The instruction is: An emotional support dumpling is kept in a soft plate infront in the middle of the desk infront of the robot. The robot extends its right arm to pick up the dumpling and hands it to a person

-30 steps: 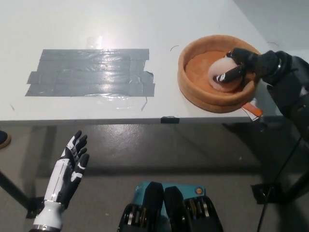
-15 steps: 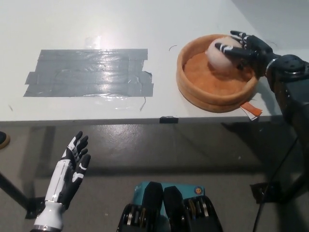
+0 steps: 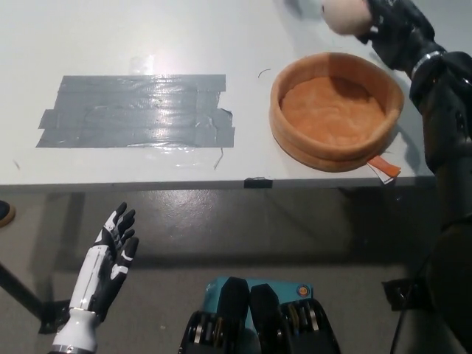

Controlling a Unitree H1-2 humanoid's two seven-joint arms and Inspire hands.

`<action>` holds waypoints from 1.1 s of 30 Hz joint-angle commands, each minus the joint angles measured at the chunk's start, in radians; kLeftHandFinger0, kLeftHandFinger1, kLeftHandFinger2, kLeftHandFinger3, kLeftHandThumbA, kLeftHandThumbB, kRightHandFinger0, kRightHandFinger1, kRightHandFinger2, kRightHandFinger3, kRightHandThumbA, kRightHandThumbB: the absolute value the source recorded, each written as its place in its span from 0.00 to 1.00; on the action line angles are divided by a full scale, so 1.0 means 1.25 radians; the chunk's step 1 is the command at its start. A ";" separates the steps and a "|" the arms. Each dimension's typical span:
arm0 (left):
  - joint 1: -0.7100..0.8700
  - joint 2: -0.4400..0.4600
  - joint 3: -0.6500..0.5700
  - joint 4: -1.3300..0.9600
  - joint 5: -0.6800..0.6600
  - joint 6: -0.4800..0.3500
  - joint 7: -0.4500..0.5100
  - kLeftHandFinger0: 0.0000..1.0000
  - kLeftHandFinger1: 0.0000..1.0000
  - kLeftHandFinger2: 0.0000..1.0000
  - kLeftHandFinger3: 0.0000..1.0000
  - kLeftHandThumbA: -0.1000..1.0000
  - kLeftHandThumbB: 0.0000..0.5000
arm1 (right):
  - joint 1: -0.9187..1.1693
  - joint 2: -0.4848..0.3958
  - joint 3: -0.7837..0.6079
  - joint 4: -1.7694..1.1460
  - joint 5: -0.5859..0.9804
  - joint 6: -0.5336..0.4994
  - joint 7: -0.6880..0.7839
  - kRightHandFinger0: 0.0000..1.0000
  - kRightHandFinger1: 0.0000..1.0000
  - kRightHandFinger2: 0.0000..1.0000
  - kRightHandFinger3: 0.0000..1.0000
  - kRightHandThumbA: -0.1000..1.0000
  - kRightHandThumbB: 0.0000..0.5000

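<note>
pickup done | dumpling [image 3: 344, 15] grasped in right hand [image 3: 391, 26] fingers, raised past plate's far rim | plate [image 3: 335, 151] empty | handover pending, no person visible | left hand [image 3: 107, 258] released, below near edge

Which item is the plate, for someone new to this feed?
On the white desk, look right of the grey tape patch. The plate is the round orange soft dish with a raised rim, now holding nothing, an orange tag at its near edge.
</note>
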 commanded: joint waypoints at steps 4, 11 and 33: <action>-0.010 0.004 0.001 -0.016 0.000 -0.011 -0.001 1.00 1.00 1.00 1.00 0.85 0.68 | -0.030 0.057 -0.022 -0.280 0.411 0.141 -0.088 0.00 0.38 0.71 1.00 0.00 0.25; -0.010 0.005 -0.002 -0.022 0.004 -0.004 -0.002 1.00 1.00 1.00 1.00 0.85 0.67 | -0.027 0.065 -0.023 -0.271 0.435 0.141 -0.147 0.00 0.39 0.77 1.00 0.00 0.20; -0.016 0.008 -0.009 -0.026 0.009 -0.008 -0.006 1.00 1.00 1.00 1.00 0.85 0.64 | -0.211 0.023 0.579 0.188 -0.309 -0.269 -0.409 0.00 0.39 0.78 0.63 0.00 0.32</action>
